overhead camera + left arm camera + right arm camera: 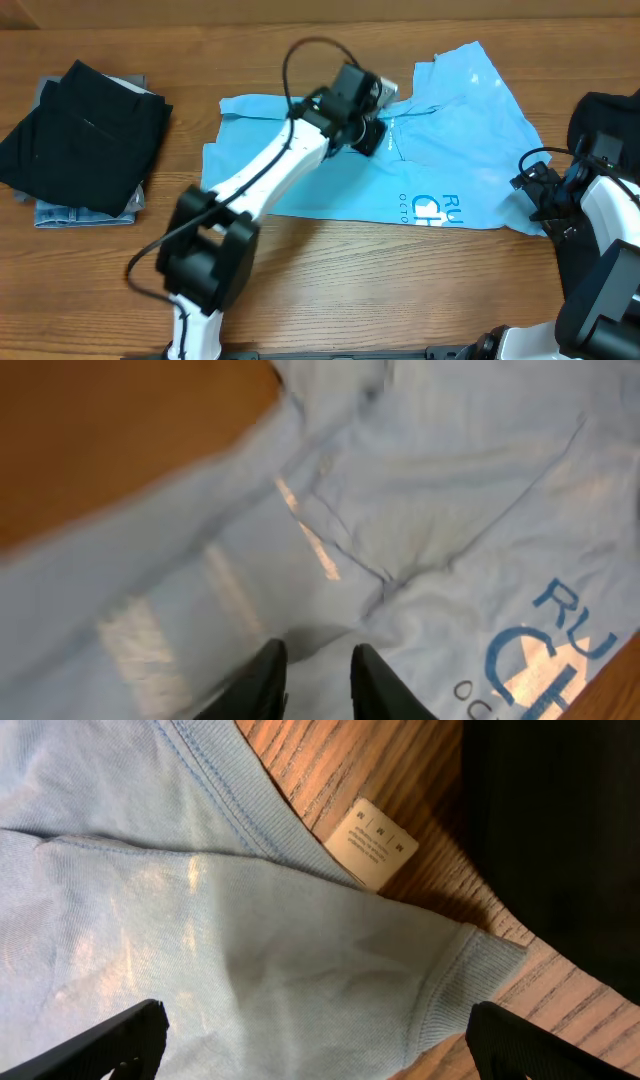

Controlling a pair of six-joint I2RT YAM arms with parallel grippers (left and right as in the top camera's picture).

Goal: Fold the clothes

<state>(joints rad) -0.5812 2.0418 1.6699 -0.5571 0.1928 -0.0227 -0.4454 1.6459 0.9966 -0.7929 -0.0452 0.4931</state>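
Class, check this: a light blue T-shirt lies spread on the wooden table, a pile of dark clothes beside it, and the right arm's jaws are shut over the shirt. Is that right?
One thing is wrong: the right gripper has its jaws wide open, not shut, as the right wrist view shows. The T-shirt does lie spread on the table, the pile of dark clothes beside it.

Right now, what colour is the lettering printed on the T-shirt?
Medium blue lettering on a light blue T-shirt, clearest in the left wrist view.
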